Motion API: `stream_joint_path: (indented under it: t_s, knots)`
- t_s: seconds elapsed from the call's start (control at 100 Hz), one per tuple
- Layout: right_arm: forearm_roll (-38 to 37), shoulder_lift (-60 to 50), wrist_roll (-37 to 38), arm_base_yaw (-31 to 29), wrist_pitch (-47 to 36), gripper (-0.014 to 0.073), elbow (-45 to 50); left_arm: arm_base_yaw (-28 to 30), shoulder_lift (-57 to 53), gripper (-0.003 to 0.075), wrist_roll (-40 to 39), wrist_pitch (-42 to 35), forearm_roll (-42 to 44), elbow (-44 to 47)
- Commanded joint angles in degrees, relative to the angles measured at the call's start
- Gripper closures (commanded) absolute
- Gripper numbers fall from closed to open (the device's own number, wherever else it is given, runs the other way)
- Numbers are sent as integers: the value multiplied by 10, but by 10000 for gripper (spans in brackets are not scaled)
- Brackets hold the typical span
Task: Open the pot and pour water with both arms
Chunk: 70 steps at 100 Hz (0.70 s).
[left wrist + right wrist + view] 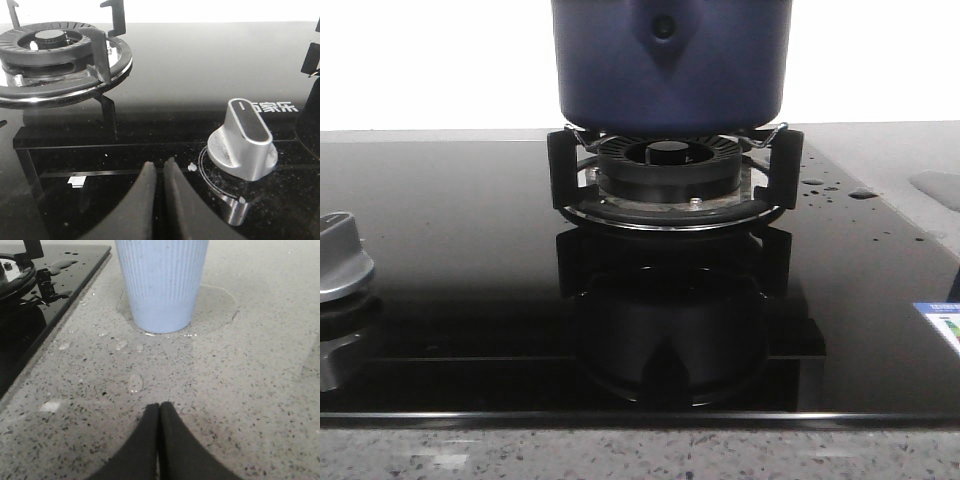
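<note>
The dark navy-blue pot (670,62) stands on the black pronged support of the burner (670,170) at the top middle of the front view; its pointed boss with a small round hole faces me, and its top is cut off by the frame. My left gripper (160,167) is shut and empty, low over the black glass hob next to a silver knob (243,141). My right gripper (160,406) is shut and empty over the speckled counter, a short way in front of a pale blue ribbed cup (161,282). Neither gripper shows in the front view.
A second, bare burner (52,50) lies beyond the left gripper. A silver knob (342,255) sits near the hob's front edge. Water drops and a wet patch (215,305) lie around the cup. The hob's edge (60,330) runs beside the right gripper.
</note>
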Motion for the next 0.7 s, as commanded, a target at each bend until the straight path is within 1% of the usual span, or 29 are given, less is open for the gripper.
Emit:
stream_joint_path:
  t_s: [0.0,0.66,0.69]
  knots:
    - [-2,-13,-3,-4,-11,657,17,2,-17,741,-5,-28,-7,27]
    - [-2,-12,-3,-4,-12,657,16,2,-17,741,-5,-28,-7,27]
    - [-11,-12,-3,-4,-18,657,16,2,-17,741,-5,-28,-7,27]
